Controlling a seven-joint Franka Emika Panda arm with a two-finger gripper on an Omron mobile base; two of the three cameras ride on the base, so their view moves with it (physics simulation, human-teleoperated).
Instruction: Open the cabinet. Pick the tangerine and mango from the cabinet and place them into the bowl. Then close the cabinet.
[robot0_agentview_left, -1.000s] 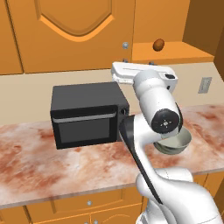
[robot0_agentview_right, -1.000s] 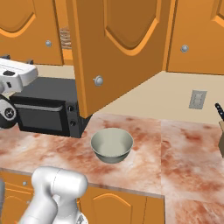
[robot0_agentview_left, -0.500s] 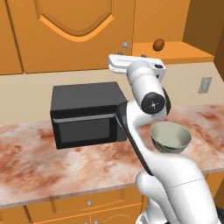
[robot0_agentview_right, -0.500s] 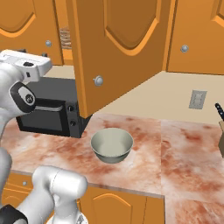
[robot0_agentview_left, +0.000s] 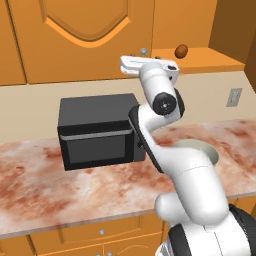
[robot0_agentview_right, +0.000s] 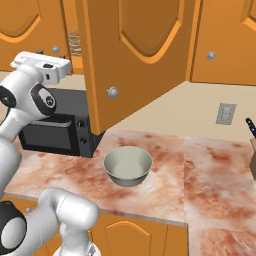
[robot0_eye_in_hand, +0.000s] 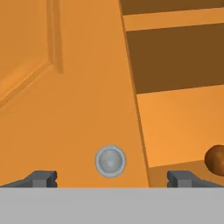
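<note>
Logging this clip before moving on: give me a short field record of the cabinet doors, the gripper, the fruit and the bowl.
cabinet: right door swung open, left door closed
gripper: open, fingers either side of the closed door's knob, not touching it
fruit: one reddish-brown piece on the cabinet's bottom shelf
bowl: on the counter right of the microwave, nothing inside
</note>
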